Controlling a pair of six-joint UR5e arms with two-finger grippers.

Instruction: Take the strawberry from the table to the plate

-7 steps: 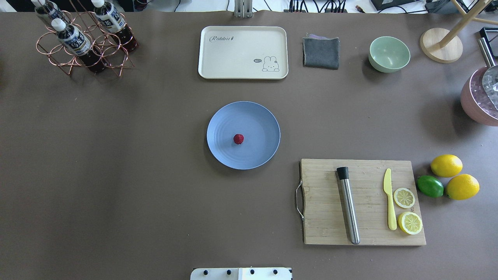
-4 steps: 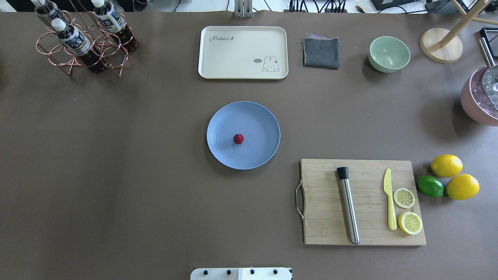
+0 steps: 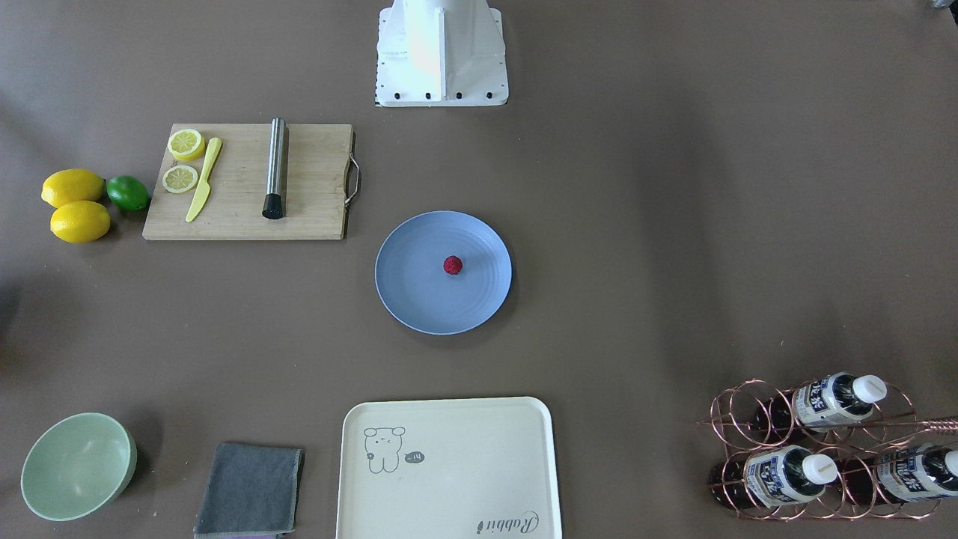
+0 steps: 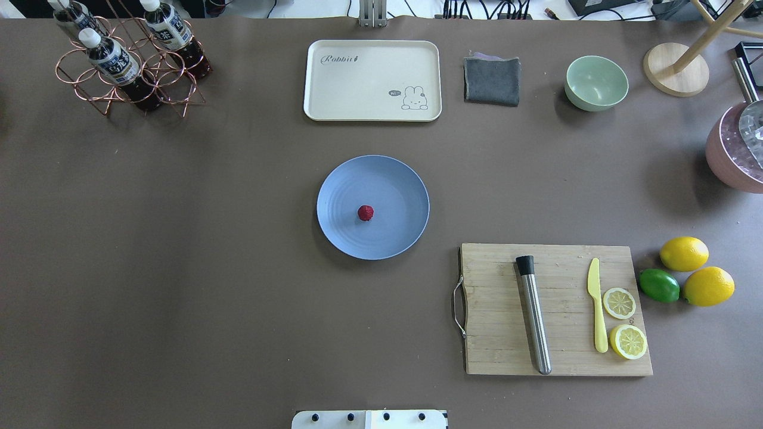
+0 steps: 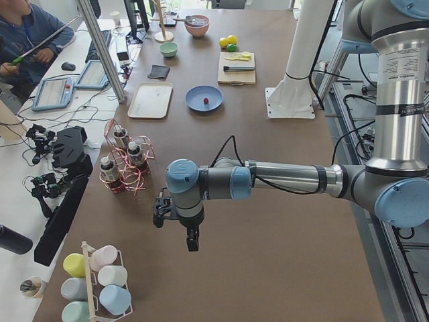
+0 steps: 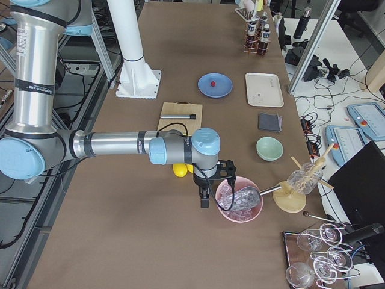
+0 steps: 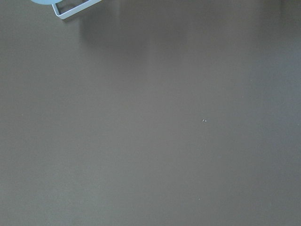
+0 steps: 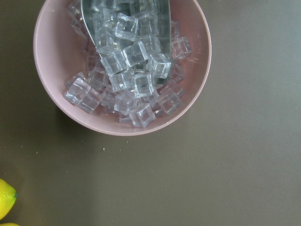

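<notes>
The left claw (image 5: 192, 240) hangs fingers-down over bare bench (image 4: 179, 268), its forearm stretched level. The right claw (image 6: 204, 198) hangs likewise, just beside the pink ice bowl (image 6: 240, 208). Released or clenched, I cannot tell for either. The strawberry (image 4: 365, 213) sits near the middle of the plate (image 4: 399, 179), with open bench all round it.

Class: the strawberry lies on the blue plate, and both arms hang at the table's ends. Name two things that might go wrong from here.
1. The strawberry is roundish and lies loose on the shallow plate; a knock to the table might roll it off.
2. The right gripper hangs close by the pink bowl of ice cubes; a careless sweep toward the centre might tip it or spill ice.
</notes>
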